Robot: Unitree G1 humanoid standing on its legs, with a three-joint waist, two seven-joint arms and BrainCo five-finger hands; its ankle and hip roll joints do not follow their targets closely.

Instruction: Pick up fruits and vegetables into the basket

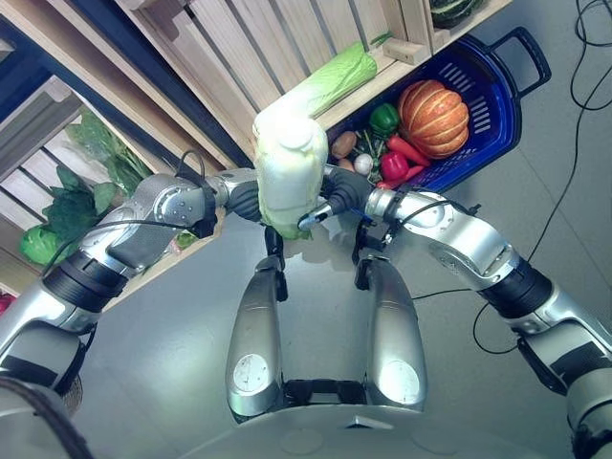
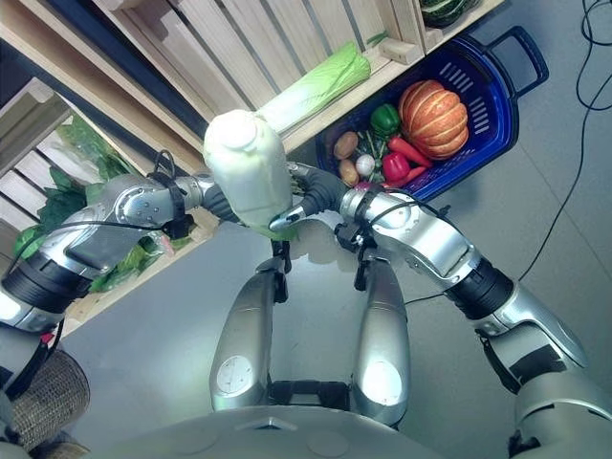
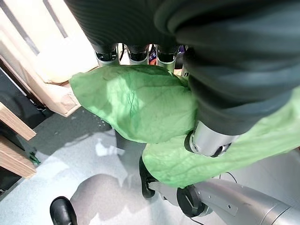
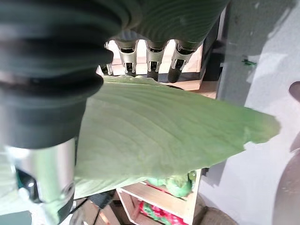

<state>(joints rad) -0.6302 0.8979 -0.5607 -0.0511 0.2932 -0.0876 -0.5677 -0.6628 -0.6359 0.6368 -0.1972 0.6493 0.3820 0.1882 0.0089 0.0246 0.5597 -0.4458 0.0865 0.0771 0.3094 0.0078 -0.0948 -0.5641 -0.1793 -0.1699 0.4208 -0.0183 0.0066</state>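
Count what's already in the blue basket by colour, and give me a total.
Inside the blue basket:
Orange: 1, pumpkin
Green: 1, pepper
Red: 3, pepper and two chillies
Brown: 2, potatoes
White: 1, bulb
Total: 8

The cabbage (image 1: 287, 167) held up between the two arms is creamy white along its stalk end and pale green at the leaves, which show fine veins up close. A second cabbage (image 1: 335, 78) on the shelf (image 1: 229, 48) is light green over pale unpainted wood slats. The basket (image 1: 488, 105) is deep blue with a slotted wall and a black handle. Inside it lie an orange ribbed pumpkin (image 1: 433, 118), a green pepper (image 1: 384, 119), a red pepper (image 1: 393, 165) and a brown potato (image 1: 343, 144). The floor (image 1: 191, 316) is plain grey. Each robot hand has a dark ribbed cover, as on the left robot hand (image 3: 140, 28) and the right robot hand (image 4: 51, 56)
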